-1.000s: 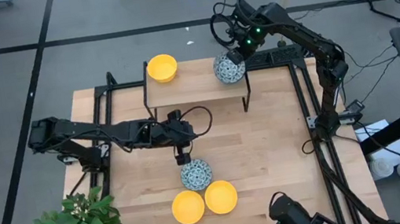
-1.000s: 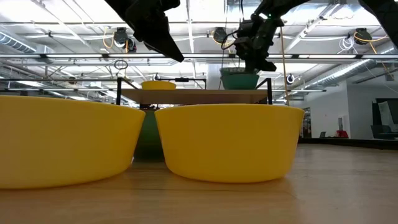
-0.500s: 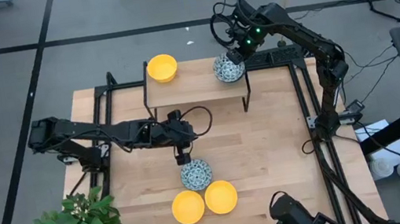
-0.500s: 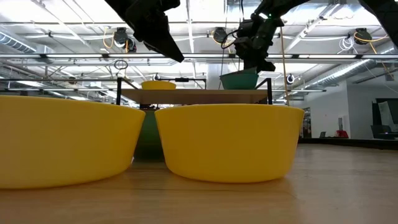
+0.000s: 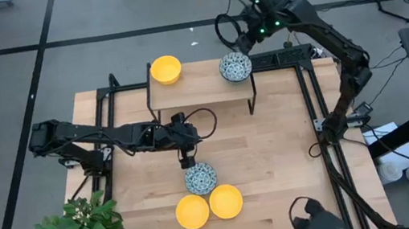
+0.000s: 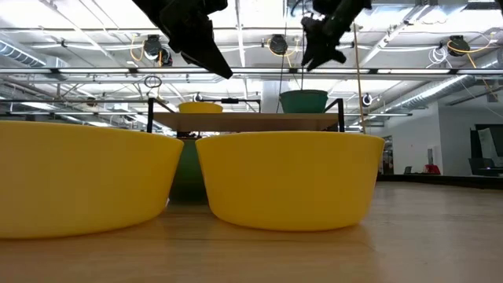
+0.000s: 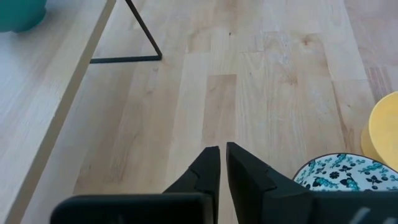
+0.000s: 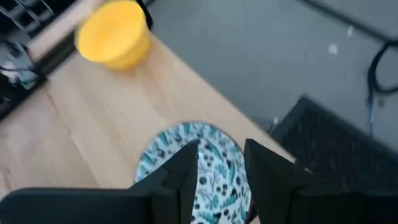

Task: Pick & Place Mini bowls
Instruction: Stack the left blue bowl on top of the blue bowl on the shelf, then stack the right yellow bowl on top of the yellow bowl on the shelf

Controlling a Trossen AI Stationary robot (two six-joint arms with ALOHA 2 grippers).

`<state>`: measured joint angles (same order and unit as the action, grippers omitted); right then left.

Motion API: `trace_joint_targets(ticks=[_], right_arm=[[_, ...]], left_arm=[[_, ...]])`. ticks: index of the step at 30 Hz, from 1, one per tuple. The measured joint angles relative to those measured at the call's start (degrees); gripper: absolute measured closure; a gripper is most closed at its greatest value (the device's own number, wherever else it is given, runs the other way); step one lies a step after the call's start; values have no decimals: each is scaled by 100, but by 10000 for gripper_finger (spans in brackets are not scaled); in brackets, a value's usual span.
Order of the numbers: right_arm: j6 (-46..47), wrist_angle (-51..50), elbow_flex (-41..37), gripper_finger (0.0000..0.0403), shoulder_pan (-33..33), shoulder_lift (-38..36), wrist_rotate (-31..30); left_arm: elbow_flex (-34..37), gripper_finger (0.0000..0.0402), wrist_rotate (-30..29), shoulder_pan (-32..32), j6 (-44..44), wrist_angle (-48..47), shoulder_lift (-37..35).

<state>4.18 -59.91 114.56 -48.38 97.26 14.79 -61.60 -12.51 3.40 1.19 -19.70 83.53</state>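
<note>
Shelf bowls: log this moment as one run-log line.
right gripper: open, above patterned bowl on shelf | yellow bowl: on shelf | left gripper: shut, beside table's patterned bowl

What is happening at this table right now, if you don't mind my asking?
A two-armed robot is sorting small bowls. The right tool, fingers open, sits above a blue-green patterned white bowl resting on the raised wooden shelf, which also carries a plain yellow bowl. The left tool, fingers shut and empty, hangs beside a second patterned bowl on the wooden table, next to two yellow bowls.
</note>
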Motion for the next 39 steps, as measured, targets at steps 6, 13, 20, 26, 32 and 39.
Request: trace_joint_targets(ticks=[6,13,20,26,32,39], right_arm=[[-88,210,0,288,160,-362,22],[-100,83,0,291,488,-609,26],[-225,-24,-209,293,1294,-902,38],[-385,674,-1060,293,2024,-1370,39],[-524,2189,-2661,293,2592,-2100,39],[-553,3279,-4296,293,3274,-3071,35]], left_arm=[[0,366,4,1,-38,0,0],[0,371,10,2,-409,-20,2],[107,382,201,18,-1096,-92,9],[111,397,1292,52,-1125,-734,9],[114,384,1455,106,-1687,-1409,9],[114,354,1455,269,-1936,-1501,9]])
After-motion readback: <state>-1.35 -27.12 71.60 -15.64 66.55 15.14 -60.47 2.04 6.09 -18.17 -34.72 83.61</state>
